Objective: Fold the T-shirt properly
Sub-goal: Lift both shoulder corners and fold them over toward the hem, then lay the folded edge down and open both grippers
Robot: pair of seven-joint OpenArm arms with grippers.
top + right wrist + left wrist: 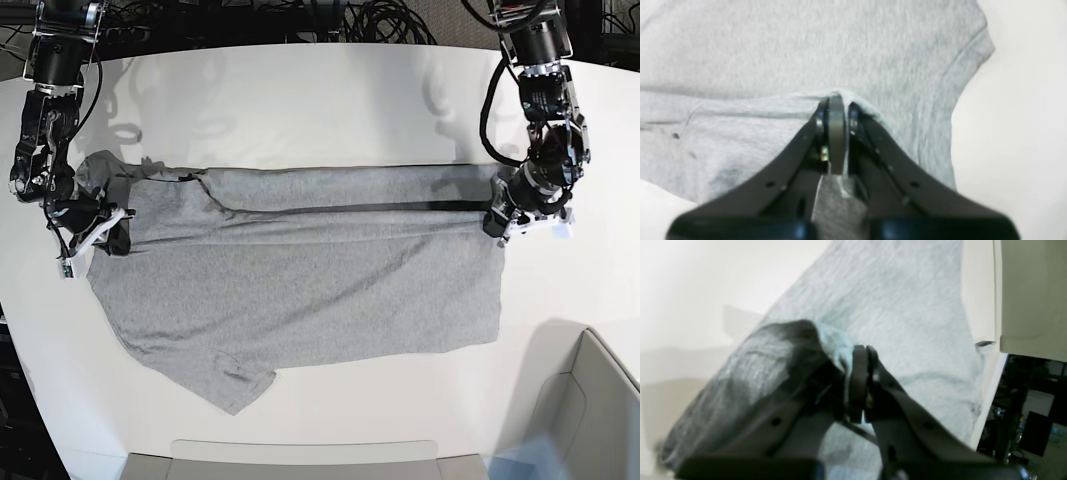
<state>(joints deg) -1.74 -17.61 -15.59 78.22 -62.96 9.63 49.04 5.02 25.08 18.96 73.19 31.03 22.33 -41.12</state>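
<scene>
While the T-shirt (300, 270) lies spread grey-side-up across the white table (300, 100), both arms pinch it at opposite ends. Far left of base view: right gripper (95, 225) sits at the sleeve/shoulder end, jaws closed w/ a raised ridge of grey fabric clamped between them; right wrist view shows the pinch clearly, right gripper (837, 103) w/ cloth peaking at the tips & a sleeve hem curving off to the side. Moving across: a long straight fold line runs along the shirt's upper portion, top strip doubled over the body; lower sleeve sticks out toward the near table edge. Far right: left gripper (503, 222) at the hem end, jaws shut on the shirt's edge; in left wrist view the left gripper (864, 353) holds bunched fabric, T-shirt (900, 306) stretching away, pic blurry. Beige bin (590, 410) sits at the near-right corner, apart from the shirt.
</scene>
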